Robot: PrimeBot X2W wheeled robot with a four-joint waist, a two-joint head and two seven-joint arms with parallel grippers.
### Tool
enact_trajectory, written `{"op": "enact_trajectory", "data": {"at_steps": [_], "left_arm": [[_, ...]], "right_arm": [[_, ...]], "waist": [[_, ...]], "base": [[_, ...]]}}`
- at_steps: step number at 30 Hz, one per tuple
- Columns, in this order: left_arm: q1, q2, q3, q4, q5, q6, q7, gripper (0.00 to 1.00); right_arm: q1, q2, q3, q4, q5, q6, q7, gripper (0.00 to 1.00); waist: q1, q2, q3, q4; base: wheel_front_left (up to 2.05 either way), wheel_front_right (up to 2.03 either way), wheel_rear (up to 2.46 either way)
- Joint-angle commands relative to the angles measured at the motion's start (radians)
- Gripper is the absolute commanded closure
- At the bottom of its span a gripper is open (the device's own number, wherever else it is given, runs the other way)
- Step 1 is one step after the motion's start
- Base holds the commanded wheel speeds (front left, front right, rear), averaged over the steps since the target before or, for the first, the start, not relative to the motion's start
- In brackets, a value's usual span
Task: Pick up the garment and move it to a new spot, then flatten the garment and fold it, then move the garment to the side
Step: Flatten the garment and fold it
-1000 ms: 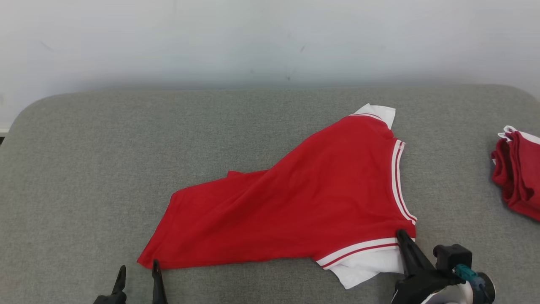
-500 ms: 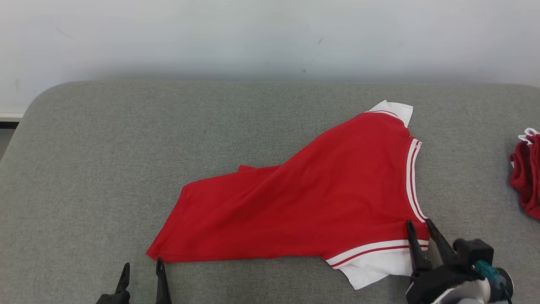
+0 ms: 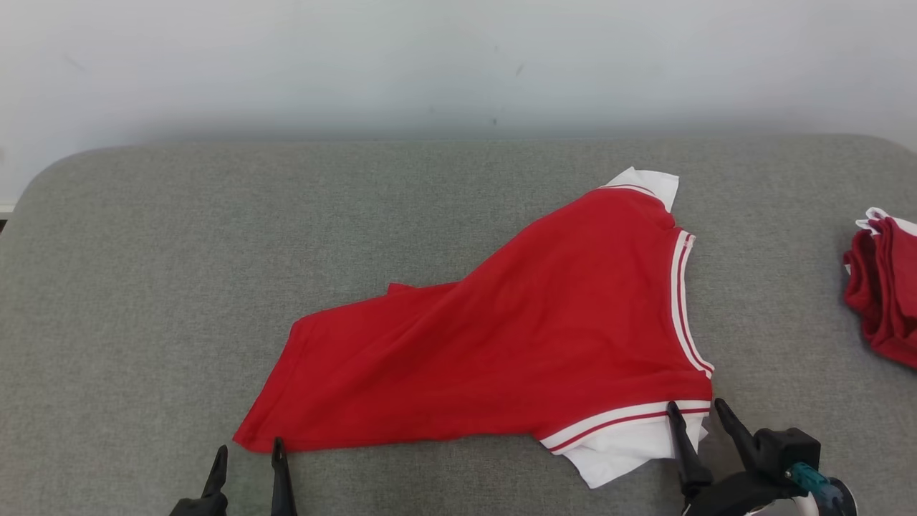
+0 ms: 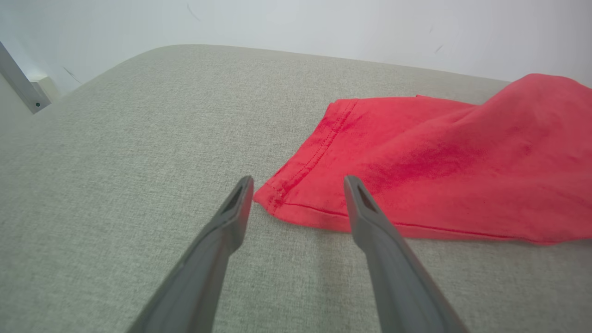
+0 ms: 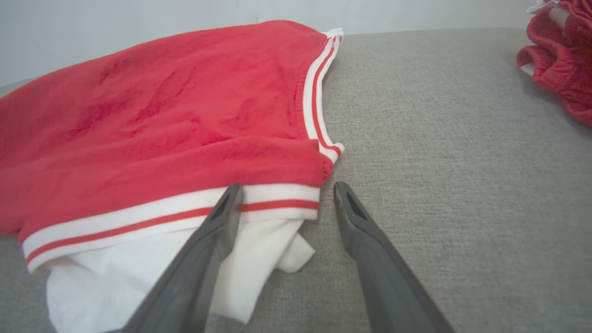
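On the pad (image 3: 179,251), right of centre, lying slantwise: the garment (image 3: 501,344), red with white trim. At its near left corner, the left gripper (image 3: 248,446), jaws wide apart, gripping nothing, the corner just ahead between the tips. At the near right corner, the right gripper (image 3: 695,405), likewise wide and empty, left finger over the white band, right finger over bare pad beside the hem. Far right, well apart, a red pile (image 3: 885,287).

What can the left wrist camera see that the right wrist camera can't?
Left wrist view: the plain hemmed corner of the red garment, before the open left gripper, and a grey bar beyond the cushion. Right wrist view: striped white trim, white fabric beneath it, the open right gripper, a second red pile. Both: the red garment on the grey cushion.
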State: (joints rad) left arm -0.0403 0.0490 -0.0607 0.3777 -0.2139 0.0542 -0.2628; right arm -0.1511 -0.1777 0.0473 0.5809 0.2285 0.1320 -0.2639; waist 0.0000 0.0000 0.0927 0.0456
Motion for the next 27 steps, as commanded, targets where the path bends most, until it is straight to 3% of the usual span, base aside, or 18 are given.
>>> {"op": "enact_trajectory", "data": {"at_steps": [1, 2, 3, 4, 15, 20, 21, 22, 23, 27], "left_arm": [[-0.003, 0.003, -0.003, 0.001, 0.008, 0.004, -0.003, 0.00], [-0.003, 0.003, -0.003, 0.000, 0.007, 0.006, -0.003, 0.00], [-0.003, 0.003, -0.006, -0.001, 0.007, 0.005, -0.003, 0.00], [-0.003, 0.003, -0.005, -0.002, 0.007, 0.006, -0.003, 0.00], [-0.015, 0.003, -0.019, -0.009, -0.002, 0.012, -0.003, 0.00], [-0.035, 0.003, -0.047, 0.002, -0.005, 0.010, -0.003, 0.00], [-0.038, 0.003, -0.050, 0.002, -0.006, 0.010, -0.003, 0.00], [-0.039, 0.003, -0.055, 0.003, -0.007, 0.011, -0.003, 0.00], [-0.038, 0.003, -0.058, 0.003, -0.008, 0.012, -0.003, 0.00], [-0.020, 0.003, -0.045, -0.007, -0.005, 0.016, -0.003, 0.00]], "right_arm": [[-0.018, 0.001, 0.010, 0.021, 0.006, -0.003, 0.000, 0.12], [-0.027, 0.001, 0.014, 0.030, 0.008, -0.003, 0.000, 0.55], [-0.038, -0.003, 0.018, 0.029, 0.004, -0.003, 0.000, 0.87], [-0.045, -0.005, 0.019, 0.029, 0.002, -0.003, 0.000, 1.00], [-0.147, -0.034, 0.035, -0.024, -0.009, -0.003, 0.000, 1.00], [-0.266, -0.036, 0.044, 0.072, -0.054, -0.003, 0.000, 1.00], [-0.286, -0.031, 0.031, 0.097, -0.063, -0.003, 0.000, 0.81], [-0.304, -0.029, 0.012, 0.118, -0.081, -0.003, 0.000, 0.54], [-0.317, -0.024, -0.007, 0.136, -0.097, -0.003, 0.000, 0.00], [-0.313, 0.005, -0.080, 0.123, -0.148, -0.003, 0.000, 0.00]], "waist": [[0.0000, 0.0000, 0.004, 0.006], [0.0000, 0.0000, 0.006, 0.009], [0.0000, 0.0000, 0.008, 0.013], [0.0000, 0.0000, 0.011, 0.015], [0.0000, 0.0000, 0.041, 0.049], [0.0000, 0.0000, 0.050, 0.084], [0.0000, 0.0000, 0.048, 0.090], [0.0000, 0.0000, 0.045, 0.096], [0.0000, 0.0000, 0.042, 0.099], [0.0000, 0.0000, 0.016, 0.096]], "base": [[0.00, 0.00, 0.00], [0.00, 0.00, 0.00], [0.00, 0.00, 0.00], [0.00, 0.00, 0.00], [0.00, 0.00, 0.00], [0.00, 0.00, 0.00], [0.00, 0.00, 0.00], [0.00, 0.00, 0.00], [0.00, 0.00, 0.00], [0.00, 0.00, 0.00]]}}
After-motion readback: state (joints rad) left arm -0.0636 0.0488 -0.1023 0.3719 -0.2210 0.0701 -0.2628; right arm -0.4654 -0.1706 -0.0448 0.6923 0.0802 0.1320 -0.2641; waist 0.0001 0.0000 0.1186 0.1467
